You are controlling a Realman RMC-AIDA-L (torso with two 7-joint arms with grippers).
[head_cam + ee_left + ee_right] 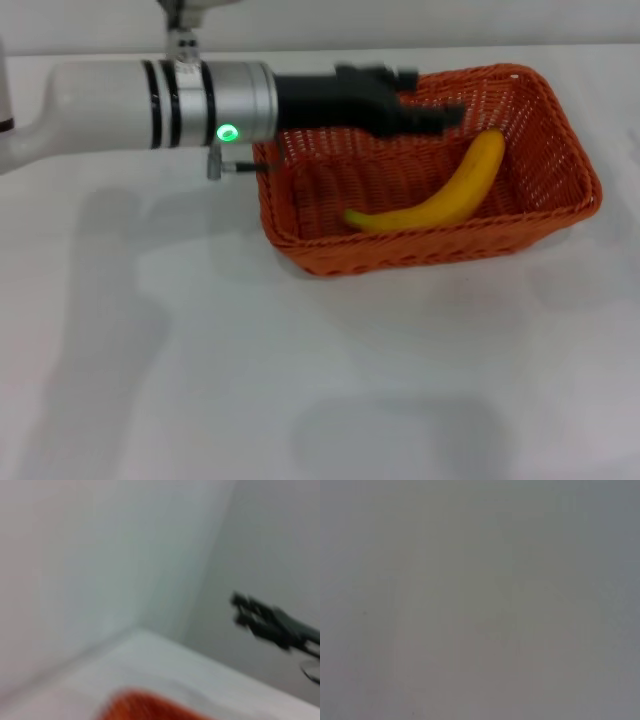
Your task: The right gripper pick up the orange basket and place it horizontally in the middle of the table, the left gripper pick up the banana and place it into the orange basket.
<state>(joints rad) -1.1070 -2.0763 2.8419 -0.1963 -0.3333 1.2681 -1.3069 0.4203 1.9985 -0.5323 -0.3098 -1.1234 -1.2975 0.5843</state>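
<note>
Lying in orange basket [430, 245] banana [440, 200], left end effector [450, 113] fingers indistinct above

Pale wall [450, 22] in a narrow strip along the top edge of the head view, plain light grey. More wall in the left wrist view, blurred: one bare face [90, 555] filling the left and centre, another [270, 540] on the upper right, meeting in a soft slanting corner line from top centre-right downward. Right wrist view: a flat grey field only; surface not identifiable.
</note>
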